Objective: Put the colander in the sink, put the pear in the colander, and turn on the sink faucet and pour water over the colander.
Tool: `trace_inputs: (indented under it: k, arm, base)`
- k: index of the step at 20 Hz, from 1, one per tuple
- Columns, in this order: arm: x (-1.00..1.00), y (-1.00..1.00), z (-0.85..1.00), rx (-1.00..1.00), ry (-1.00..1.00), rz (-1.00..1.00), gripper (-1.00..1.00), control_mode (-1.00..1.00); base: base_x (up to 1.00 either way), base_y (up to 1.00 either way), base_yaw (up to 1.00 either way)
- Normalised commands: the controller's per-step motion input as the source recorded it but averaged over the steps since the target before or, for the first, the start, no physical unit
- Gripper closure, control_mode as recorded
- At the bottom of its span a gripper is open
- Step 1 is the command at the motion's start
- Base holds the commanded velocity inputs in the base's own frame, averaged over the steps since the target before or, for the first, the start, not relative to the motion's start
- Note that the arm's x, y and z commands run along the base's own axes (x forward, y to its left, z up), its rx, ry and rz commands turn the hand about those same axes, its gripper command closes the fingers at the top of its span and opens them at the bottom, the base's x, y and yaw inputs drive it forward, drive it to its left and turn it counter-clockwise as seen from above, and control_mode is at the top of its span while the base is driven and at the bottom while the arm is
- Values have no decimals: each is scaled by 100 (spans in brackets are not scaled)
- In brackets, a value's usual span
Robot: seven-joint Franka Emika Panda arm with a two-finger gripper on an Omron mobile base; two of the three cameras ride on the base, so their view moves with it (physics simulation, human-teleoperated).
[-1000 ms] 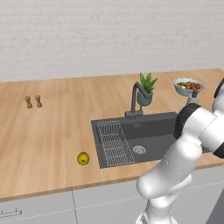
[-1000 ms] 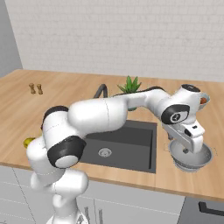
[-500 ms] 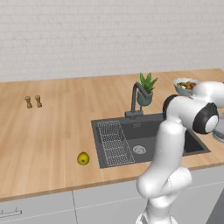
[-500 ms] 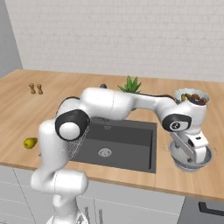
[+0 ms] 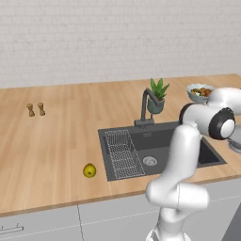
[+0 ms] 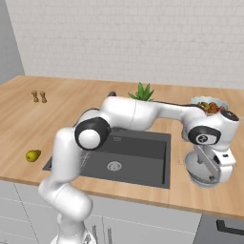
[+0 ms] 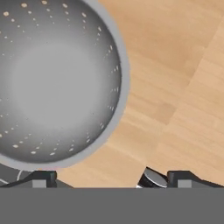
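Observation:
The colander (image 6: 199, 175) is a shallow grey perforated bowl on the wooden counter, right of the sink (image 6: 143, 161). My gripper (image 6: 210, 167) hangs open just above it, with nothing held. In the hand view the colander (image 7: 57, 83) spreads across the upper left, and its near rim lies by the left fingertip. A sliver of the colander (image 5: 235, 144) shows at the right edge of the left base view. The yellow-green pear (image 5: 89, 170) lies on the counter left of the sink (image 5: 188, 141), also seen as the pear (image 6: 32, 155). The dark faucet (image 5: 145, 107) stands behind the basin.
A pale bowl of red and orange fruit (image 6: 209, 105) sits behind the colander. A green potted plant (image 5: 157, 95) stands beside the faucet. Two small shakers (image 5: 36, 109) stand far left. The counter's front edge runs close to the colander.
The arm has shifted slightly over the sink. The hand has come down closer over the colander. Its fingers have stayed wide apart.

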Motion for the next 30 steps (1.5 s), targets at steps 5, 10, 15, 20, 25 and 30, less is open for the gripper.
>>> trace_inputs:
  k: [5, 10, 15, 20, 25, 30]
  arm:
    - [17, 0, -15, 2, 0, -11, -100, -100]
    - [13, 0, -38, 0, 0, -8, -100, -100]
    - [17, 3, -46, 0, 0, -8, -100, -100]
    - [22, 6, -38, 0, 0, -6, -100, -100]
    - [3, 2, -11, 0, 0, -2, -100, -100]
    - [0, 0, -6, 0, 0, 0, -100, -100]
  base:
    - [0, 0, 0]
    - [0, 0, 0]
    - [0, 0, 0]
    - [0, 0, 0]
    - [0, 0, 0]
    - [0, 0, 0]
